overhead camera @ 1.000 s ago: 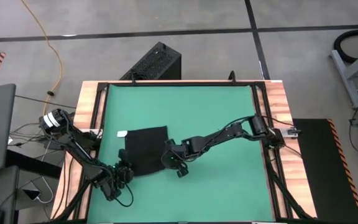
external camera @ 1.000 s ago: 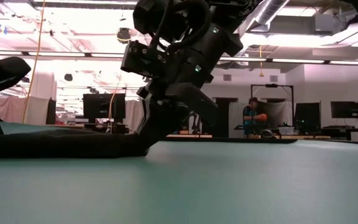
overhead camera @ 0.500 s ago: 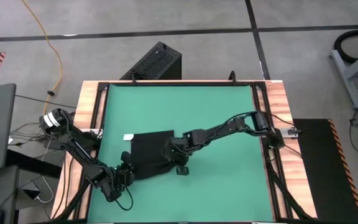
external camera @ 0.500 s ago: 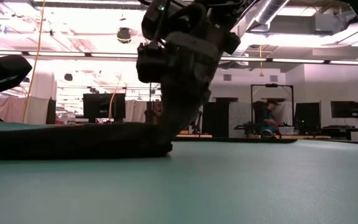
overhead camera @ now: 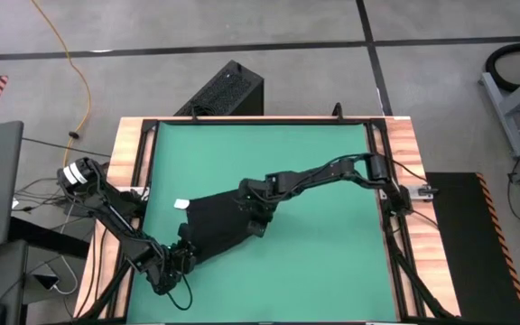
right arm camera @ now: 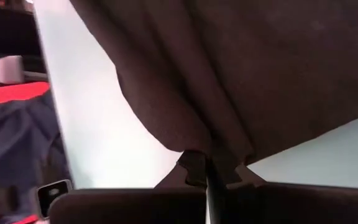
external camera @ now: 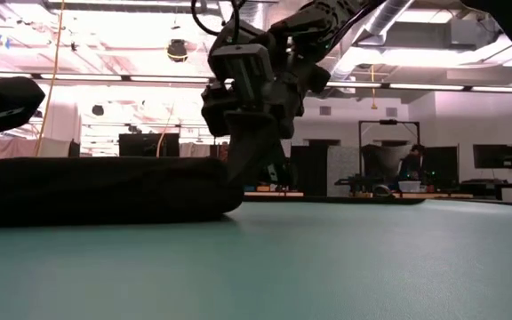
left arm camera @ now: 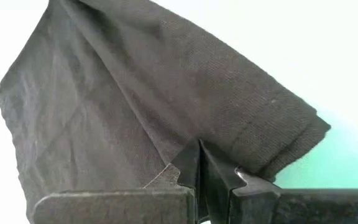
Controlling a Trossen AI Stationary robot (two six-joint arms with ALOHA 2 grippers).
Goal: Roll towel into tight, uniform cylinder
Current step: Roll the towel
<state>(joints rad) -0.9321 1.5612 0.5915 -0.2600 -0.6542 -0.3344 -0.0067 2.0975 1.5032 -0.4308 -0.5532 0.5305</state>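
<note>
The black towel lies bunched on the green mat, stretched slantwise from near left to far right. Its small white tag is at its far-left corner. In the low view the towel is a long low bulge on the mat. My left gripper is shut on its near-left end, and my right gripper is shut on its right end. My left gripper pinches the towel's near-left edge between its two fingers, slanting down from the table's near-left corner. The cloth fans out from the fingertips and lies on the mat. One layer or several, I cannot tell. My right gripper pinches gathered folds at the towel's right end between its two fingers, slanting down from the right. Several creases run into the fingertips. That end rises a little to the fingers; the rest lies on the mat.
A black ribbed box stands on the floor beyond the table's far edge. Wooden rails and a black frame border the mat. The mat's right half and far part are bare green. People and desks show far behind in the low view.
My right gripper has risen and gone toward the far edge, rolling at the wrist, with the towel's right end in its grip. The towel has gone from a flat square to a bunched slanting band, thicker in the low view. Its near-left end has stayed with my left gripper.
</note>
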